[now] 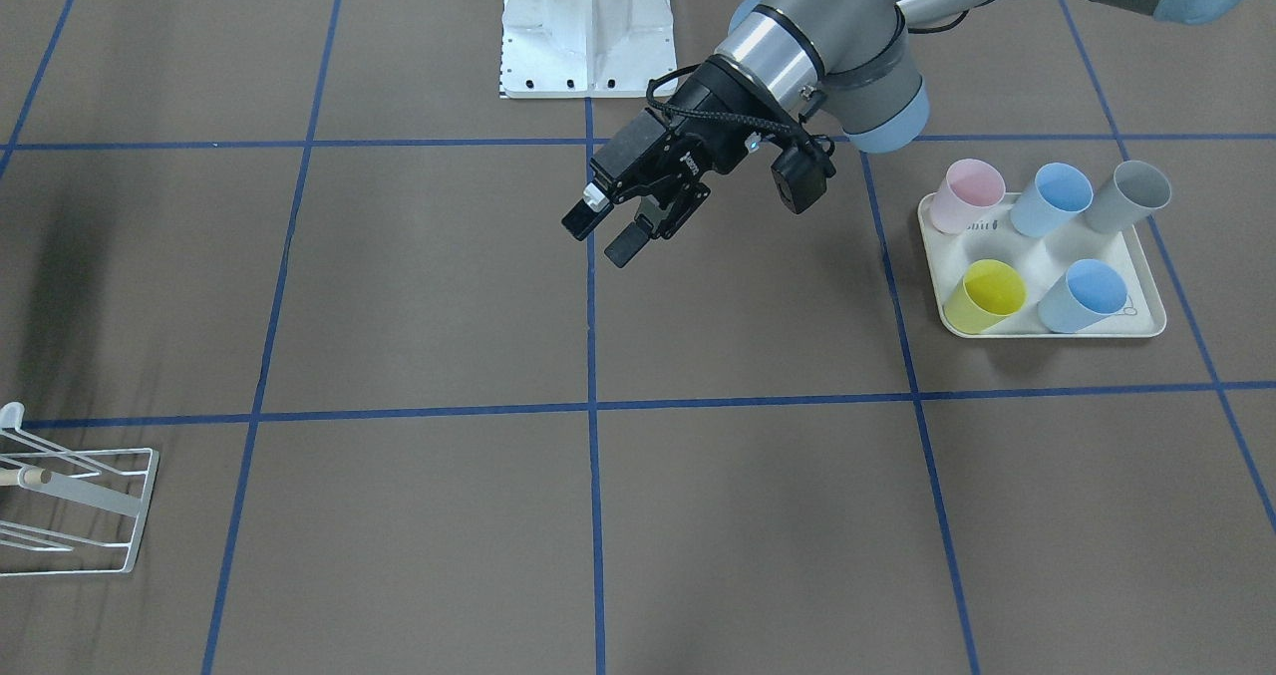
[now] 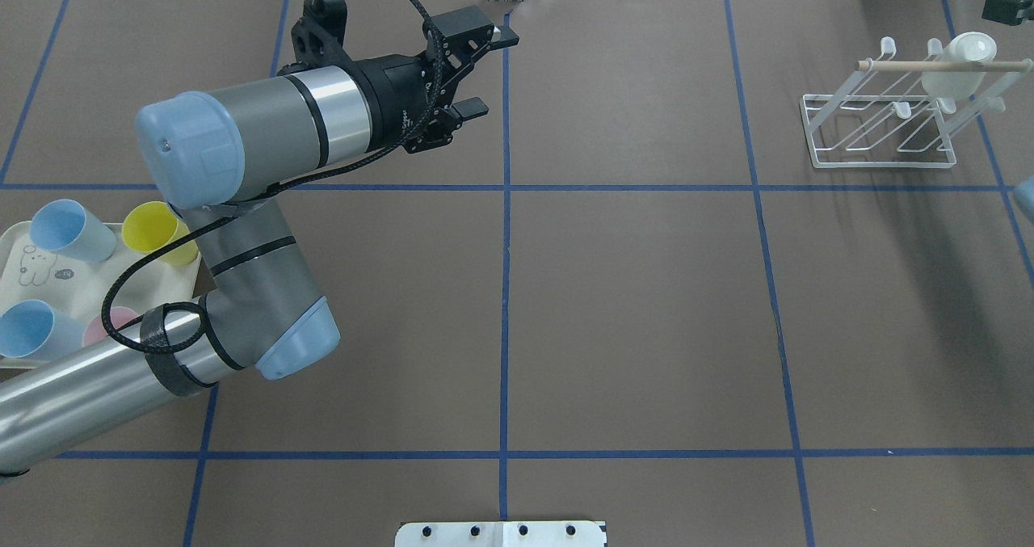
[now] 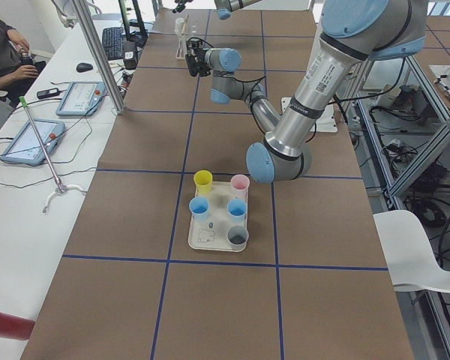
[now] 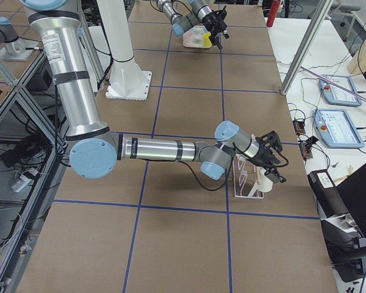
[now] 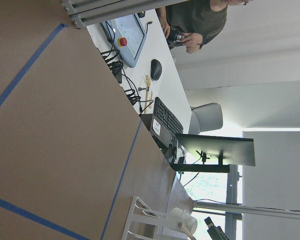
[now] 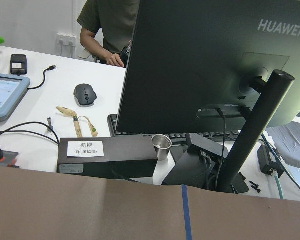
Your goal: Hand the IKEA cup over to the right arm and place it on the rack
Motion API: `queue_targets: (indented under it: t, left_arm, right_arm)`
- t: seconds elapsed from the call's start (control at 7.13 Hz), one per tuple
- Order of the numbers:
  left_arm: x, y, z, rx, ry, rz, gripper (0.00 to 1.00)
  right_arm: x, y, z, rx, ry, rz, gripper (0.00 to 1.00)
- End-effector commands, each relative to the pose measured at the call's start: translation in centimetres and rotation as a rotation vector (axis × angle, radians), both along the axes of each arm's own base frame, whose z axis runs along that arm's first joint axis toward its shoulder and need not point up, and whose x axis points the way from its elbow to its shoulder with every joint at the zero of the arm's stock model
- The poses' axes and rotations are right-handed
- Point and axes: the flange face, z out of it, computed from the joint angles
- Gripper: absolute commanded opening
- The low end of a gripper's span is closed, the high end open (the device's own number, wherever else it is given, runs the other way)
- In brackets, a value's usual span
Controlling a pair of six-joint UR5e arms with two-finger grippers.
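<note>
Left gripper (image 1: 601,236) spread, empty; overhead shows you the cup (image 2: 959,66) on the rack (image 2: 884,164), which the front view crops; arm reaches forward.

Robotics lab: blue-taped table (image 2: 646,305), teach pendant (image 4: 340,127), desk monitor (image 6: 215,60), seated operator (image 3: 0,45).

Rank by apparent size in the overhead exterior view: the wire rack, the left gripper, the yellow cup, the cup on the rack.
1. wire rack
2. left gripper
3. yellow cup and cup on the rack: alike in size, so unranked.
</note>
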Motion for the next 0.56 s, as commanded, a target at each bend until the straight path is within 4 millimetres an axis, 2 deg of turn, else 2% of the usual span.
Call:
queue_targets:
  t: [0.0,0.14,0.28,0.42]
  left_arm:
    - [-0.9,-0.2,-0.3,0.025,-0.038,0.016,1.00]
    - [-2.0,0.0,-1.0,0.088,-0.106,-0.008,1.00]
    - [-4.0,0.1,-1.0,0.113,-0.199,-0.030,1.00]
    - [-7.2,-0.8,-1.0,0.165,-0.340,-0.019,1.00]
  right_arm:
    - [2.1,0.1,-2.4,0.007,-0.105,-0.022,1.00]
    - [1.9,0.5,-4.3,-0.009,-0.234,0.009,1.00]
    - [1.6,1.3,-6.2,-0.015,-0.321,-0.014,1.00]
    - [2.0,1.9,-8.2,-0.025,-0.410,-0.026,1.00]
